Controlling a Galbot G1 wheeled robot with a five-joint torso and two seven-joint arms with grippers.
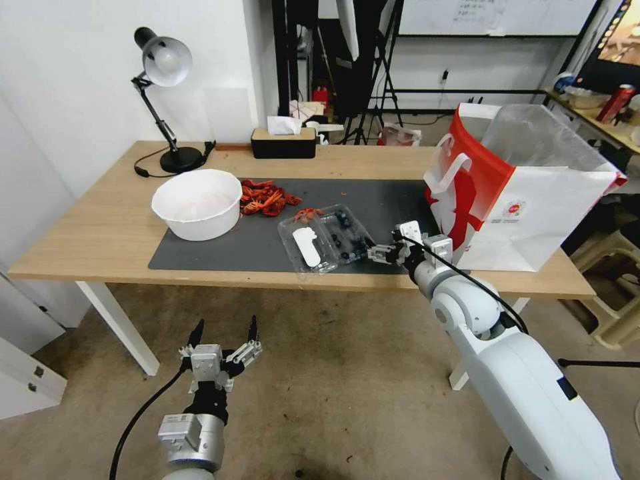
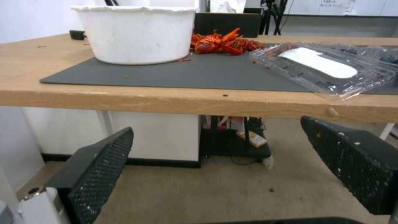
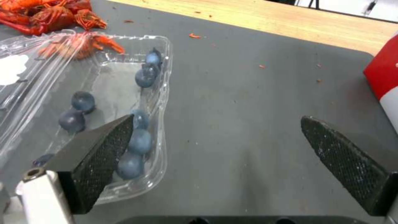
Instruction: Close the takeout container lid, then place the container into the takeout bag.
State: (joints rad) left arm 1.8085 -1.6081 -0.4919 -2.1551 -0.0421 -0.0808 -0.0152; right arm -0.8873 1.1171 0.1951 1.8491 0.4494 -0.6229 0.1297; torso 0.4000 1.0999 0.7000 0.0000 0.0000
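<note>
Currently I judge the first step, closing the lid, to be in hand and not yet done: the takeout container (image 1: 327, 238) lies opened flat on the grey mat (image 1: 267, 243), both halves spread side by side.

Nearest to me, my left gripper (image 1: 225, 331) hangs below the table edge (image 2: 166, 102), out over the floor, fingers spread and holding nothing; I count it idle.

Next, my right gripper (image 1: 381, 253) sits low over the mat at the container's berry-side end, towards the takeout bag (image 1: 513, 193). Its fingers are released, grasping nothing. In the right wrist view one finger (image 3: 97, 155) overlaps the outer rim of the berry tray (image 3: 124, 124), while the other (image 3: 346, 163) stands over bare mat, well apart from the container. I cannot tell whether the near finger touches the plastic.

Beyond, the lid (image 1: 305, 247), with its white label, lies flat on the side away from that gripper, towards the white bowl (image 1: 198, 202). A crayfish piece (image 3: 85, 45) rests at the far rim, with more crayfish (image 1: 265, 197) on the mat behind.

My judgement: the next move calls for getting under one half's free edge and folding it over the hinge onto the other, without tipping the loose blueberries (image 3: 139, 141) out. The bag stands upright and open at the table's right end, well clear
</note>
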